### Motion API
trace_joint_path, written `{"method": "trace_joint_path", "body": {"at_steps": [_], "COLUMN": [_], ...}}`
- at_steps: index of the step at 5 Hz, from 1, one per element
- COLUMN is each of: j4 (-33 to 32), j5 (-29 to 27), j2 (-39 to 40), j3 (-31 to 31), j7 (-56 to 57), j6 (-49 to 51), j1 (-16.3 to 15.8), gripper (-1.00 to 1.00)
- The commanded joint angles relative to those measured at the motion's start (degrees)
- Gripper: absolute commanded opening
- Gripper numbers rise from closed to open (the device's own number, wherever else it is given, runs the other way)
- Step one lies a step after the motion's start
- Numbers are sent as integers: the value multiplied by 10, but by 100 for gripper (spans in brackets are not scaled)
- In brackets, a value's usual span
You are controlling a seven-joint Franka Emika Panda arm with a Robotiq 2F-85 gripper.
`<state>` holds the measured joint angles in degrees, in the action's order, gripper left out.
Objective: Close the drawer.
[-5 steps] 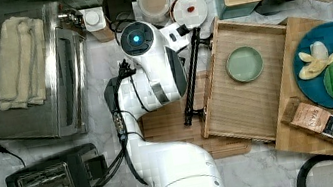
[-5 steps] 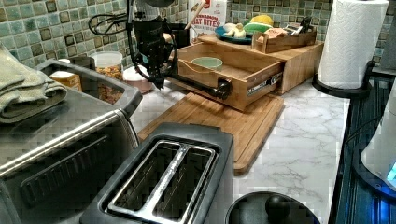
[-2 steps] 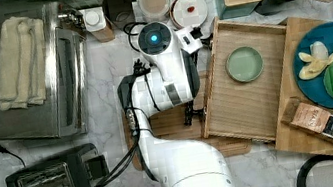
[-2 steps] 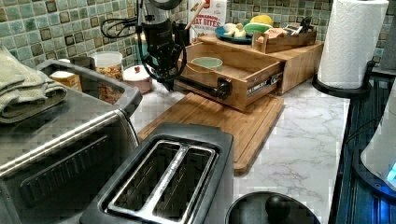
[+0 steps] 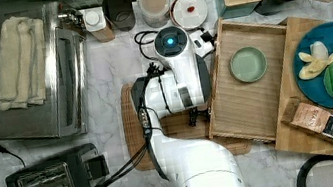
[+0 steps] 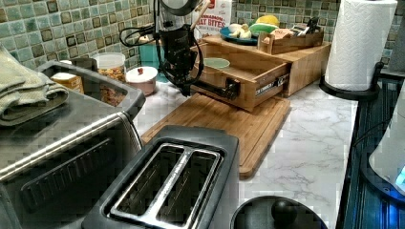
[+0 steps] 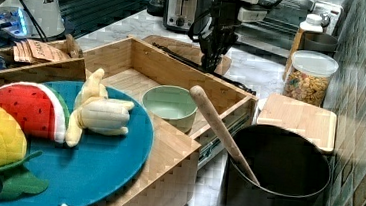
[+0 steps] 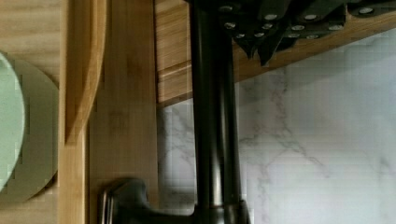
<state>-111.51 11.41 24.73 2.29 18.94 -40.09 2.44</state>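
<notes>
1. Your tool (image 6: 187, 88) sits low at the drawer's front, right at the black bar handle (image 8: 212, 116); its fingers are all but closed.
2. The drawer (image 5: 257, 104) stands well pulled out from the wooden housing (image 6: 305, 64), in the top view just right of the arm, overhanging the cutting board (image 6: 229, 119) on the tabletop (image 6: 310, 143).
3. Push off-centre and the tray may rack on its slides and jam; the tool is near the middle of the handle, but watch for skew.
4. If the tool rides over or under the thin bar, it could slip off and strike the drawer's front wall or the cutting board.
5. A fast shove could send the green bowl (image 5: 248, 64) sliding inside the drawer against its rim.
6. Farther right in the top view, the blue plate (image 5: 321, 41) of toy fruit rests atop the housing; a hard stop may jolt it.
</notes>
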Motion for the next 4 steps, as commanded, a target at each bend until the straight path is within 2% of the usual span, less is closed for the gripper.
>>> {"method": "trace_joint_path", "body": {"at_steps": [1, 2, 3, 4], "j4": [4, -17, -16, 5], "j5": [-16, -18, -4, 3], "j2": [-68, -64, -54, -59], "j3": [-45, -58, -26, -59], "j7": [153, 187, 207, 215], "j6": [31, -29, -35, 4], "j1": [98, 120, 179, 168], "gripper": [-100, -100, -100, -100]}}
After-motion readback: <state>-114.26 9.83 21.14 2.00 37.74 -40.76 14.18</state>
